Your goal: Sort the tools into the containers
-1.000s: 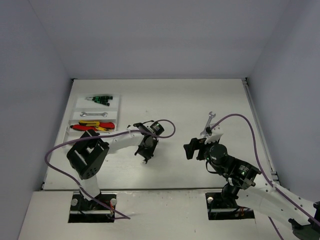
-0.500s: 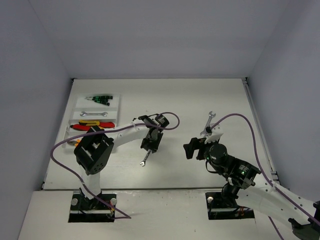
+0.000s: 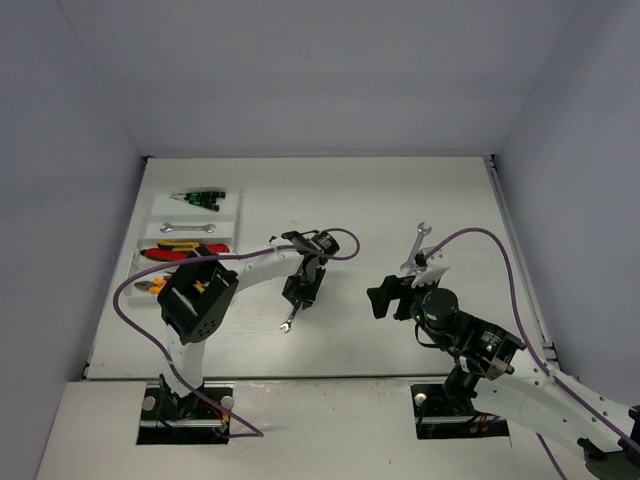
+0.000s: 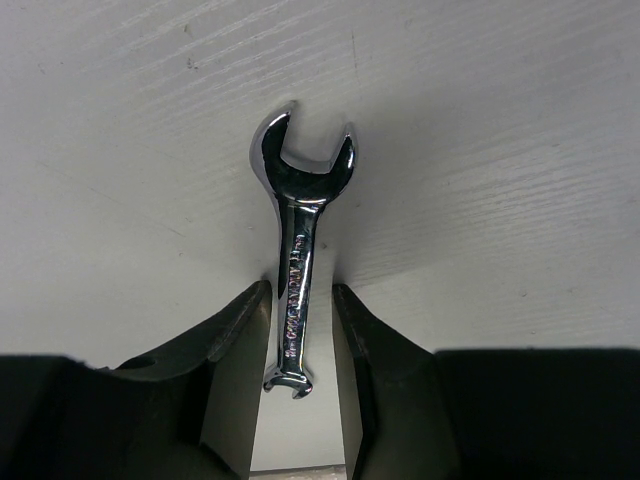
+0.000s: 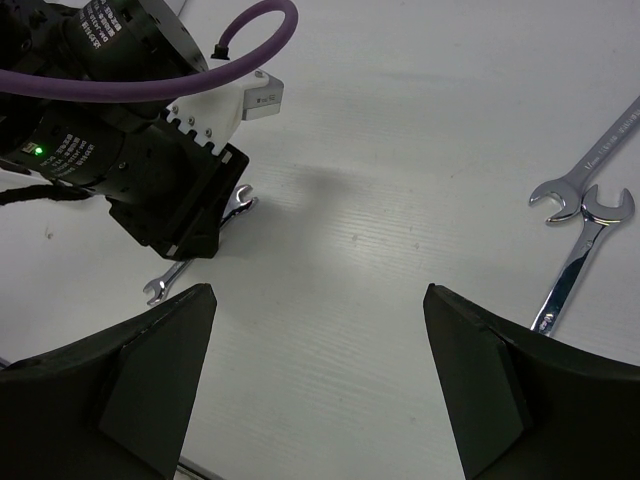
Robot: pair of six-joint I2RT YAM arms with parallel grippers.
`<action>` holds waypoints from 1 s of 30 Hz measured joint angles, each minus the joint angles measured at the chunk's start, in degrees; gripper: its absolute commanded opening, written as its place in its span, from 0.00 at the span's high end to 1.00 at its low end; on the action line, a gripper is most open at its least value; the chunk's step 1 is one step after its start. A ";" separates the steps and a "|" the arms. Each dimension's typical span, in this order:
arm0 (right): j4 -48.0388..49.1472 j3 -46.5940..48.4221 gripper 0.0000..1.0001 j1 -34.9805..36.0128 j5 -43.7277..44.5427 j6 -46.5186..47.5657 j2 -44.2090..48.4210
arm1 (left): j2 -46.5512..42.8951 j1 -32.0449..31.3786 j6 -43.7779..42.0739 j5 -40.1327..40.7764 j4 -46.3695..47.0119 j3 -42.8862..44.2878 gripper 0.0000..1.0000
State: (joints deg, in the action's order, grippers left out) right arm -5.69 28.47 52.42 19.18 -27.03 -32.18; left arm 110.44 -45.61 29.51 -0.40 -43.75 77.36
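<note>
Item: small silver wrench [image 4: 297, 270], open-ended, lying flat on the tabletop [image 4: 480, 150]. My left hand [image 4: 301, 330] straddles its shaft, slightly apart, not clamped.
White tray [image 3: 230, 212], far left: screwdrivers [image 3: 200, 198], tray wrench [image 3: 188, 228], red-yellow cutters [image 3: 185, 250].
Right hand [image 5: 318, 300]: wide apart, empty, two loose wrenches [image 5: 585, 215] beside it.

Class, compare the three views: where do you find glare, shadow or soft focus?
Left wrist: the wrench is sharp, glare on its open head; the dark fingers are underexposed. Right wrist: the two wrenches glint, a soft shadow lies beside the left arm. Top external: even, diffuse light on the table.
</note>
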 measured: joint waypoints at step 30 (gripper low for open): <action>-0.02 -0.08 0.17 0.00 0.04 -0.50 -0.19 | 0.46 8.55 -0.93 -8.04 -1.96 2.38 1.00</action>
State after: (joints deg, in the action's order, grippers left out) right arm -5.72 28.39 52.42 19.22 -27.53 -32.37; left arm 110.90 -37.06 28.58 -8.43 -45.71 79.74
